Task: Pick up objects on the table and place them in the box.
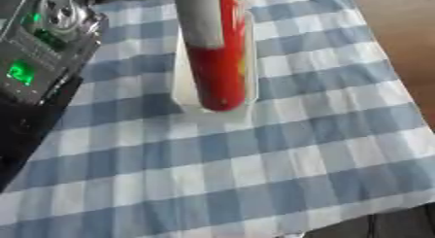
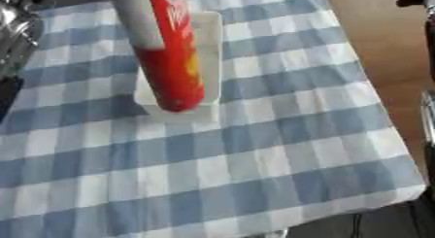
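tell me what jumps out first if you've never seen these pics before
A long red and grey tube dominates the upper middle, running down from the top edge over a white box. Under both lies a blue and white checked cloth that covers nearly the whole table. At the upper left, part of the robot's arm shows green lights; part of a robot hand is visible at the right edge.
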### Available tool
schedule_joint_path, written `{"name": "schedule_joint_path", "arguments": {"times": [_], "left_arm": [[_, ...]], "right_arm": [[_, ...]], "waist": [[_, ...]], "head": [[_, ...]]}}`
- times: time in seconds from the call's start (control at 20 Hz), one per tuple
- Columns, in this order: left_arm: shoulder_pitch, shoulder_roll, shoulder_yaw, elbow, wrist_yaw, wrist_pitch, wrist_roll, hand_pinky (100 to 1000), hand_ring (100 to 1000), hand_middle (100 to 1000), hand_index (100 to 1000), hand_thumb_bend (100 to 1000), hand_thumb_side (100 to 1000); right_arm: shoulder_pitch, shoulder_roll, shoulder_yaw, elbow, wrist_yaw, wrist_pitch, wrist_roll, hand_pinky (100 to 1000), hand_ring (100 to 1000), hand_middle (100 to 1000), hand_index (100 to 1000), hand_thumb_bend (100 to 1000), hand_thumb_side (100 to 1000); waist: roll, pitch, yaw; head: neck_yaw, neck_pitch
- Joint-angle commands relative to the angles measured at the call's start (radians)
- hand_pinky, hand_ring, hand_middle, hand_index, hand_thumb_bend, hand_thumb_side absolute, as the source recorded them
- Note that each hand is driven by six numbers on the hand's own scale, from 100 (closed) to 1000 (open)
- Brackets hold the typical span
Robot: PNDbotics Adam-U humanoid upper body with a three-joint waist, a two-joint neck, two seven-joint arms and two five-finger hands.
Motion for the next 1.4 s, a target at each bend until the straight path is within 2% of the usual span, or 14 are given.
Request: {"name": "schedule_joint_path", "arguments": {"times": [0.05,0.35,0.85,0.9,0.95,1.0,1.05,1.1,1.15,1.2,1.25,1.3,1.4], "left_arm": [[-0.021,0.031,0.004,-0.016,-0.063,-0.017,-0.069,997,969,1000,1000,583,670],[-0.019,0.032,0.006,-0.016,-0.098,-0.022,-0.105,1000,982,1000,1000,582,673],[-0.021,0.035,0.004,-0.016,-0.103,-0.024,-0.102,1000,959,1000,1000,559,696],[-0.021,0.035,0.004,-0.016,-0.102,-0.025,-0.097,956,933,1000,1000,490,738],[-0.020,0.036,0.007,-0.016,-0.101,-0.026,-0.084,956,933,1000,1000,490,738],[-0.019,0.039,0.008,-0.016,-0.098,-0.028,-0.065,893,902,984,1000,363,831],[-0.017,0.044,0.008,-0.016,-0.094,-0.031,-0.044,893,902,984,1000,363,831],[-0.014,0.049,0.007,-0.016,-0.089,-0.036,-0.027,853,878,967,1000,270,856],[-0.010,0.057,0.007,-0.016,-0.085,-0.044,-0.011,853,878,967,1000,270,856],[-0.004,0.064,0.008,-0.016,-0.080,-0.054,0.002,818,845,941,995,219,860],[0.003,0.071,0.009,-0.016,-0.075,-0.066,0.014,830,855,948,1000,230,858],[0.010,0.075,0.010,-0.016,-0.070,-0.077,0.024,746,787,887,941,174,845],[0.031,0.080,0.013,-0.016,-0.064,-0.107,0.044,704,760,861,917,157,833]], "right_arm": [[-0.022,-0.013,-0.004,-0.007,-0.001,-0.001,0.003,610,798,851,1000,100,862],[-0.024,-0.014,-0.003,-0.004,-0.002,-0.002,0.005,610,798,851,1000,100,867],[-0.029,-0.011,-0.001,-0.001,-0.002,-0.004,0.009,610,798,851,1000,100,866],[-0.029,-0.010,-0.001,-0.001,-0.002,-0.004,0.009,610,799,851,1000,100,865],[-0.030,-0.009,-0.001,-0.001,-0.002,-0.004,0.010,610,799,851,1000,100,865],[-0.031,-0.008,0.000,0.000,-0.001,-0.004,0.010,610,799,851,1000,100,865],[-0.033,-0.007,0.001,0.002,0.000,-0.004,0.011,610,799,851,1000,100,865],[-0.036,-0.007,0.003,0.004,0.002,-0.004,0.012,611,801,851,1000,100,860],[-0.042,-0.005,0.006,0.006,0.006,-0.004,0.014,611,801,851,1000,100,860],[-0.052,-0.003,0.009,0.008,0.013,-0.005,0.016,612,802,851,1000,100,851],[-0.063,0.000,0.013,0.012,0.021,-0.005,0.018,611,801,851,1000,100,853],[-0.075,0.005,0.019,0.014,0.030,-0.006,0.020,614,803,850,1000,100,842],[-0.109,0.026,0.035,0.024,0.048,-0.008,0.027,616,804,849,995,100,836]], "waist": [[-0.005,-0.012,-0.001],[-0.005,-0.008,0.000],[-0.007,-0.007,0.006],[-0.008,-0.007,0.007],[-0.009,-0.008,0.009],[-0.012,-0.009,0.013],[-0.014,-0.010,0.016],[-0.016,-0.012,0.021],[-0.018,-0.014,0.027],[-0.021,-0.017,0.036],[-0.023,-0.019,0.044],[-0.026,-0.022,0.053],[-0.033,-0.028,0.071]], "head": [[0.005,-0.017],[0.006,-0.018],[0.007,-0.023],[0.006,-0.024],[0.004,-0.025],[0.002,-0.027],[0.000,-0.029],[-0.002,-0.030],[-0.005,-0.031],[-0.009,-0.032],[-0.014,-0.033],[-0.019,-0.035],[-0.032,-0.042]]}}
